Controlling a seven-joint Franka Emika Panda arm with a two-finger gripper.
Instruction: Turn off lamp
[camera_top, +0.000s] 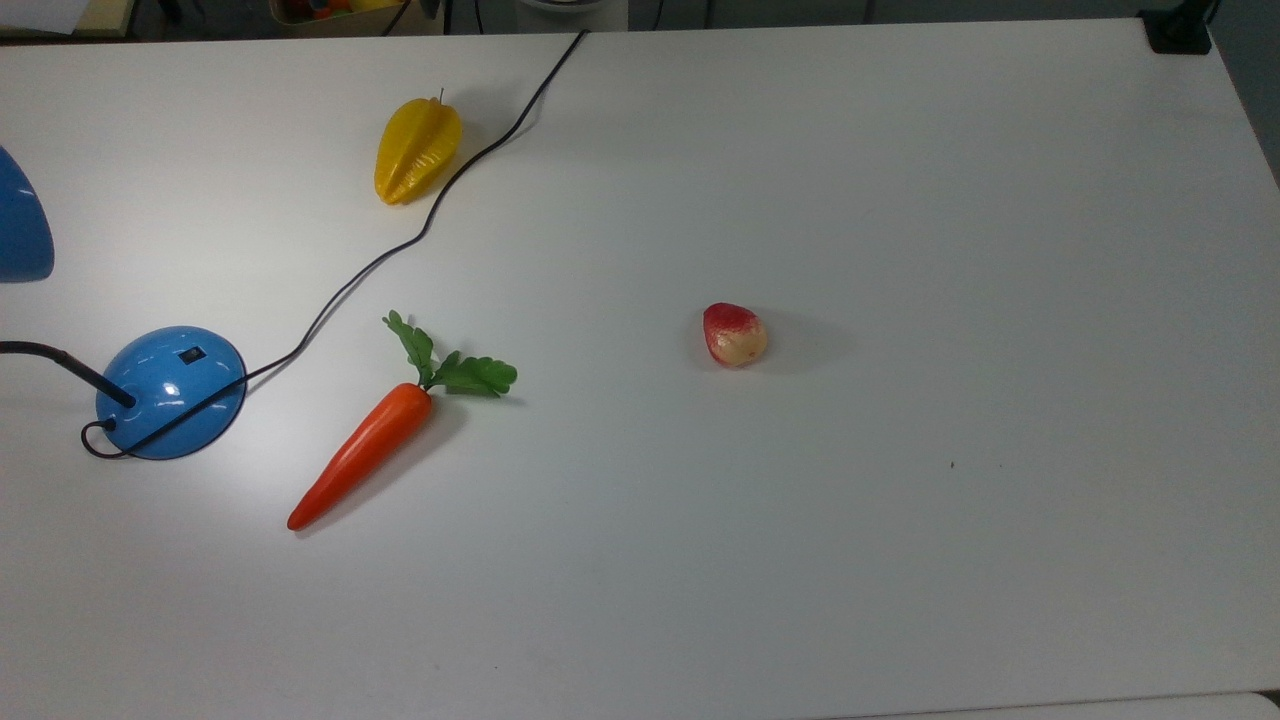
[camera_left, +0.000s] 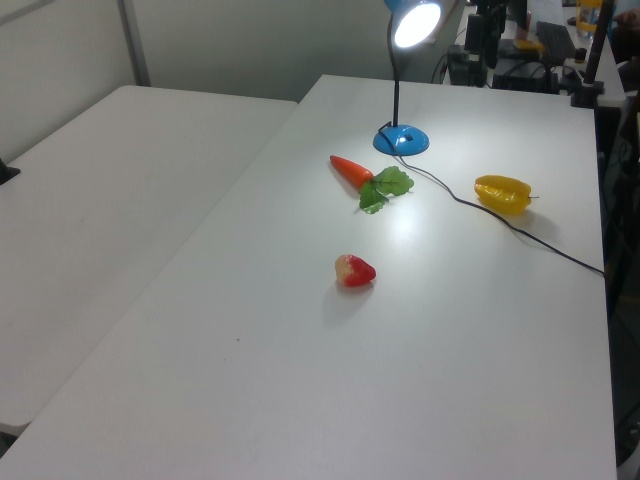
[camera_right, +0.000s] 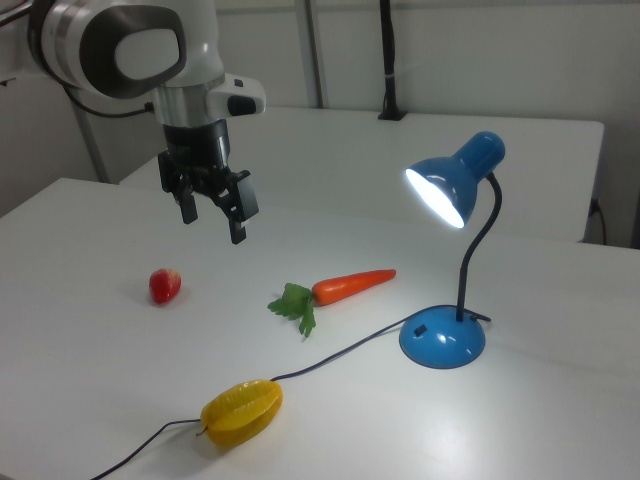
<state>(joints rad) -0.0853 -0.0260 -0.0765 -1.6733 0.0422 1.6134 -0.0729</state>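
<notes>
Lamp (camera_right: 455, 250) standing on white surface (camera_top: 900, 500), lit: bulb glowing inside blue shade (camera_right: 455, 185), bright patch thrown on the surface around the base. Base (camera_top: 170, 392) a glossy blue dome, at the top view's left edge; small black rocker switch (camera_top: 192, 354) on its upper slope. Black gooseneck (camera_right: 478, 250) rising from base, curving to the shade, which tilts down toward the carrot. Black cord (camera_top: 420, 235) leaving the base, looping once beside it, then running across the surface past the yellow starfruit and off the far edge in the top view.

Orange carrot (camera_top: 365, 450) with green leaves lying just beside the lamp base, on the top view's right of it, tip pointing away from the leaves. Yellow starfruit (camera_top: 415, 150) near the cord, farther from the base than the carrot. Red-and-cream strawberry (camera_top: 735, 335) well apart from the lamp, beyond the carrot.

End effector (camera_right: 212, 215) hanging in the air above the surface, fingers spread apart, holding nothing. In the right view positioned well apart from the lamp, between strawberry and carrot leaves and above both. No contact with the switch.
</notes>
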